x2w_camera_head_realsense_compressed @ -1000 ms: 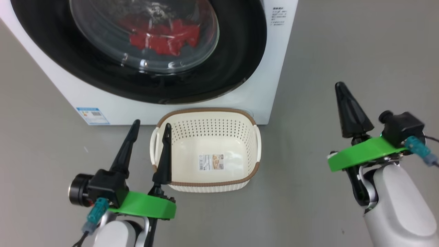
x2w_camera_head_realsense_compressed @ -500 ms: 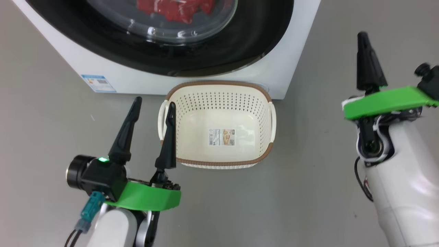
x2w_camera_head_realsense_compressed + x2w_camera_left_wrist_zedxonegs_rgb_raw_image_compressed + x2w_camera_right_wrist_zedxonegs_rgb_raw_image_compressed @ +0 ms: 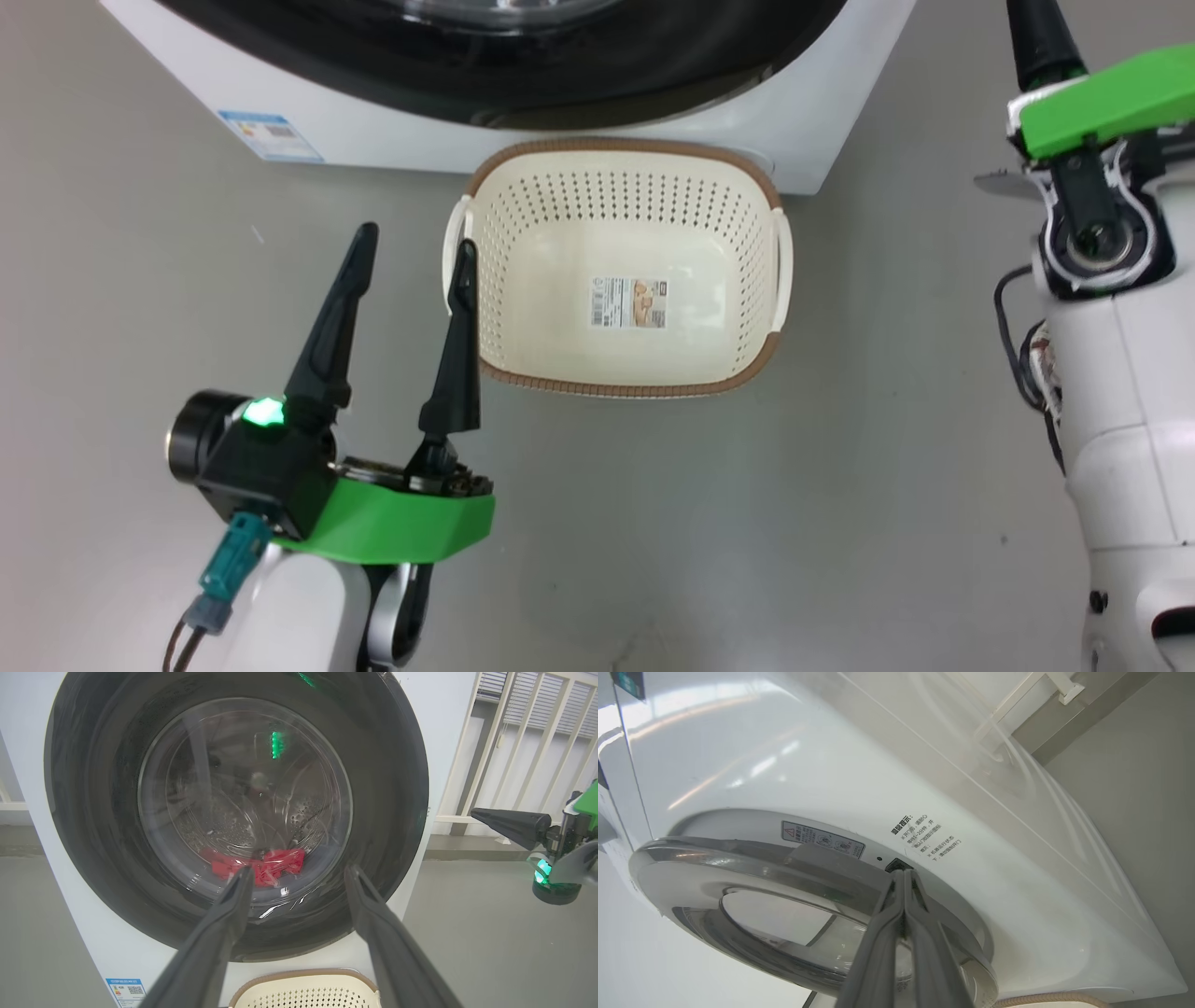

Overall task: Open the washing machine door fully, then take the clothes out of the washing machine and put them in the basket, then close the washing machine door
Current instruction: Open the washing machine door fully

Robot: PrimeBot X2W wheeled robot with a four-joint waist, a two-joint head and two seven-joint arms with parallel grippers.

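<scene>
Door (image 3: pixel 243 788) of the washing machine (image 3: pixel 70 933) fills the left wrist view, round, black and slightly ajar, with the red clothes (image 3: pixel 259 864) low in the drum behind its glass. The right wrist view adds its chrome edge, where the right gripper (image 3: pixel 903 873), fingers pressed together, points at a small dark slot. In the head view the basket (image 3: pixel 616 201) stands on the floor (image 3: pixel 840 420) against the machine's foot, a paper label (image 3: pixel 628 302) on its bottom. The left gripper (image 3: pixel 415 238), fingers spread, hovers beside it.
</scene>
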